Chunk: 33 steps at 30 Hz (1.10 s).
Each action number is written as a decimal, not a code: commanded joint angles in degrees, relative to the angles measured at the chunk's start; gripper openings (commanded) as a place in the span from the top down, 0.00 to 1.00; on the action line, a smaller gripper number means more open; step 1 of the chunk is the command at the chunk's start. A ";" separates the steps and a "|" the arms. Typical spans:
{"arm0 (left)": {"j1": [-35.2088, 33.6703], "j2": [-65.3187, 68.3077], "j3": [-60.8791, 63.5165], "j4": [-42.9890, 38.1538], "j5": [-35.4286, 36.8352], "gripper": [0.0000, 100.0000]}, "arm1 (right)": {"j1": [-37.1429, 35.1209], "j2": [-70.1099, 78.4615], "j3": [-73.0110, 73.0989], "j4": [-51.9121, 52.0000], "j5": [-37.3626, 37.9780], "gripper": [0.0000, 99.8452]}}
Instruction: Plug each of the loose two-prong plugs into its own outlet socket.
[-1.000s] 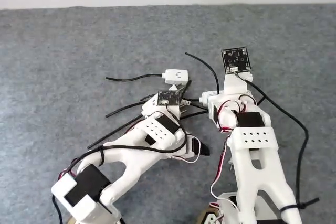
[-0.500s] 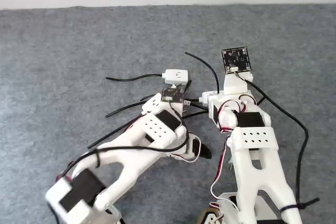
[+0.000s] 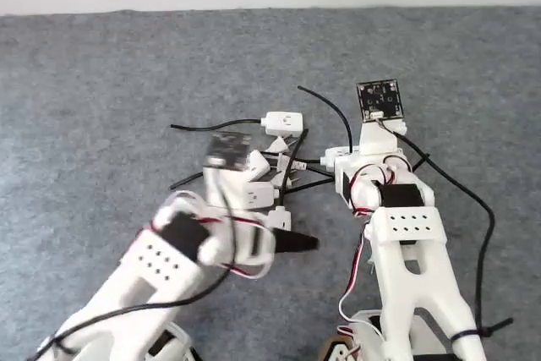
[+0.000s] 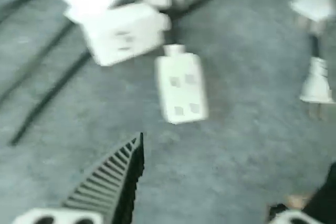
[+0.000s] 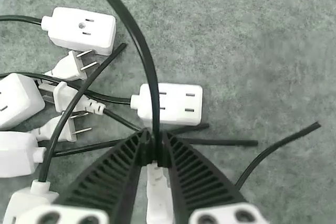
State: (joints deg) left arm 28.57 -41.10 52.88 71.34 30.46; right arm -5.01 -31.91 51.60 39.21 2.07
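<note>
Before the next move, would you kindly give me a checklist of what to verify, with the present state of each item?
1. Right claw has a plug: ok, shut on a white plug and its black cord.
2. Free socket ahead: ok, the outlet socket lies just past the tips, slots empty.
3. Prongs aligned with the slots: cannot tell, they are hidden inside the claw.
4. Left claw free: ok, open and empty over a second socket.
5. Path clear: not ok, the black cord crosses the outlet socket's end.

Plugs and sockets on grey table
</note>
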 commanded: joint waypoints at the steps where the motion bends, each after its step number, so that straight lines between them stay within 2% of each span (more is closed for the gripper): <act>1: -8.97 -4.48 1.98 0.09 -4.84 0.52 | 0.22 -0.66 -1.58 3.21 -1.41 0.99; 4: -14.68 -6.24 5.58 0.00 -7.47 0.52 | 0.04 -0.66 -2.02 7.43 -1.23 0.99; 10: -21.71 -9.85 16.31 -8.09 -7.82 0.52 | -0.22 -0.48 -1.76 15.34 2.37 0.99; 17: -26.11 -11.69 20.44 -8.35 -8.35 0.53 | 0.31 -0.31 0.00 14.46 2.55 0.99; 20: -26.11 -11.69 21.85 -8.79 -12.04 0.62 | 0.40 -0.13 0.09 14.99 5.19 0.99; 23: -26.11 -11.60 22.64 -10.37 -16.88 0.80 | 0.57 -0.13 0.18 16.22 7.12 0.99; 26: -26.11 -11.69 24.13 -15.56 -22.51 0.98 | 3.47 -0.04 0.00 15.60 6.95 0.95; 30: -26.11 -12.04 25.54 -18.11 -24.09 0.97 | 4.88 -0.04 0.18 14.90 6.77 0.86; 33: -27.69 -12.13 26.86 -21.10 -24.35 0.98 | 4.88 -0.04 0.18 14.55 6.77 0.85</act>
State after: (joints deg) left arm 2.55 -52.09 79.60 53.49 6.90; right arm -0.53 -31.82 52.66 54.77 8.04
